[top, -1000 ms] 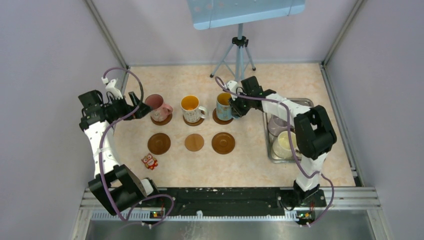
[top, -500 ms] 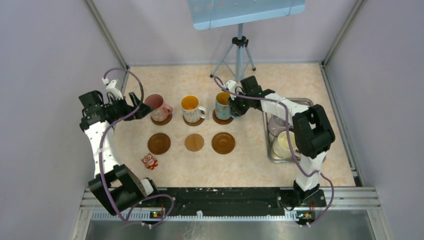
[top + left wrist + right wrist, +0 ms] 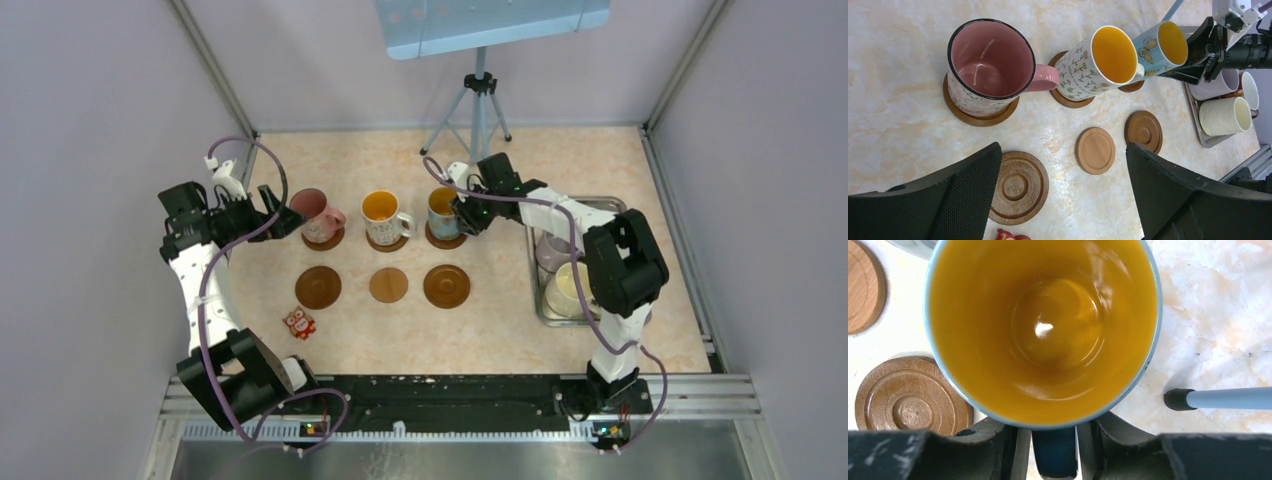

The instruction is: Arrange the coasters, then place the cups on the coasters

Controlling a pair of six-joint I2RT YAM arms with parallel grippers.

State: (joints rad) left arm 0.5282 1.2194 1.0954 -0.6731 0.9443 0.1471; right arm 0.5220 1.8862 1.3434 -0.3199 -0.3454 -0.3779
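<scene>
Astride the blue mug [image 3: 1048, 325] handle [image 3: 1055, 458], right claw [image 3: 466, 214] ajar; left claw [image 3: 1063, 149] agape, empty.

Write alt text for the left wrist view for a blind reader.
A pink mug, a white-patterned mug and a blue mug stand on dark coasters in a row, the right hand beside the blue mug. Three bare coasters lie nearer the camera; a steel tray holds more mugs.

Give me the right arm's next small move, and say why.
Probably draw the right gripper straight back off the blue mug's handle. The mug stands upright on its coaster, and the jaws stand apart with a gap on each side of the handle, so nothing needs holding. More mugs wait in the tray, and three coasters are bare.
</scene>
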